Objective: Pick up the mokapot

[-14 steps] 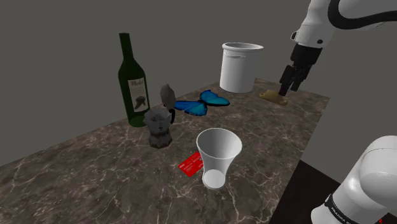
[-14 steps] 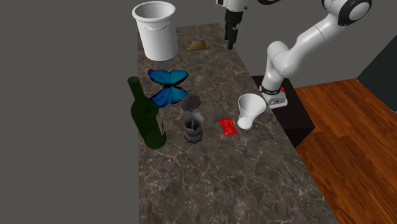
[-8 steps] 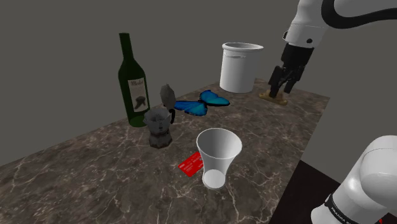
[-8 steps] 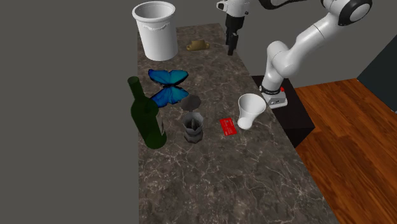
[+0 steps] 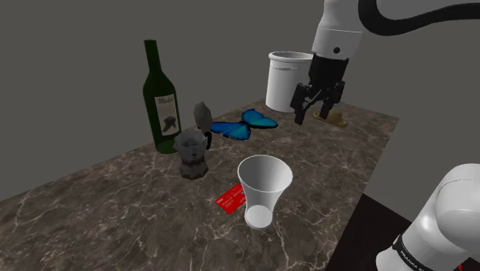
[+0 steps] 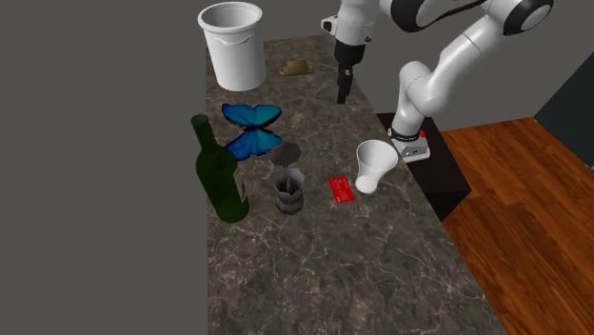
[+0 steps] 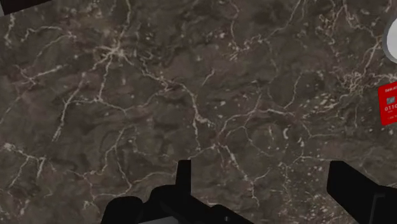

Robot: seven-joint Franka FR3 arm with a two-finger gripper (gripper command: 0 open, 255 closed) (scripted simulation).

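End effector (image 5: 309, 117) is wide open, holding nothing, well away from the mokapot (image 5: 192, 151). Wine bottle (image 5: 161, 100) right beside the mokapot looks easy to clip on approach.

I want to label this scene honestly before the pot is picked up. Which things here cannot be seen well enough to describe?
Label on the bottle: shoulder view, its print is too small to read.
Red card: wrist view, cut off by the picture's edge; its print is too small too.
Small tan thing: shoulder view, partly behind the gripper, and too small to name.
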